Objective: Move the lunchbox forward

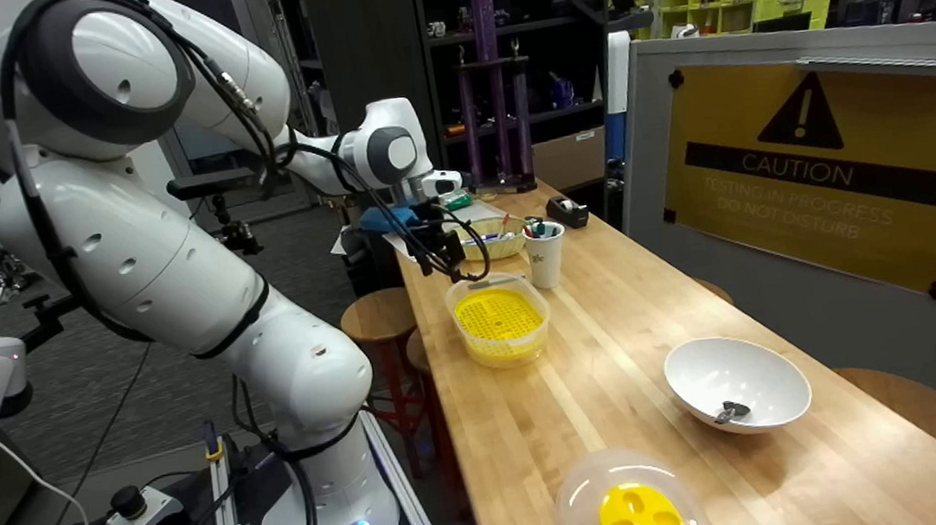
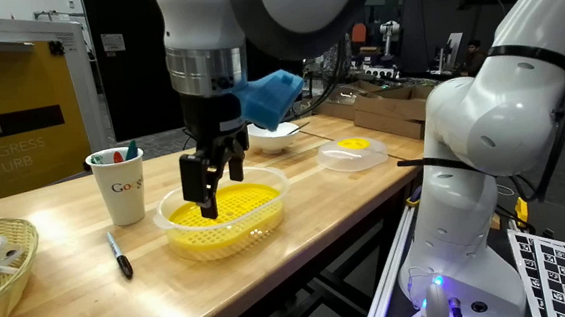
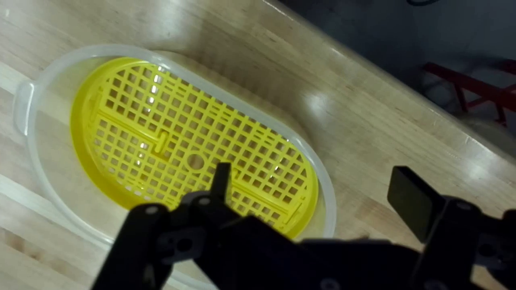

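The lunchbox is a clear oval tub with a bright yellow perforated insert. It stands upright on the wooden table in both exterior views (image 1: 505, 352) (image 2: 235, 234) and fills much of the wrist view (image 3: 189, 117). My gripper (image 2: 224, 195) is open and empty, pointing down at the tub. In the wrist view the gripper (image 3: 314, 185) has its left finger over the yellow insert and its right finger over the table outside the rim. Whether a fingertip is below the rim I cannot tell. In an exterior view my gripper (image 1: 449, 251) is partly hidden by cables.
A white cup of pens (image 2: 120, 190), a marker (image 2: 119, 255) and a wicker basket (image 2: 9, 292) are near the tub. A white bowl (image 1: 733, 382) and a clear lid with a yellow part (image 1: 580, 503) are farther along the table. A table edge (image 3: 363, 66) runs beside the tub.
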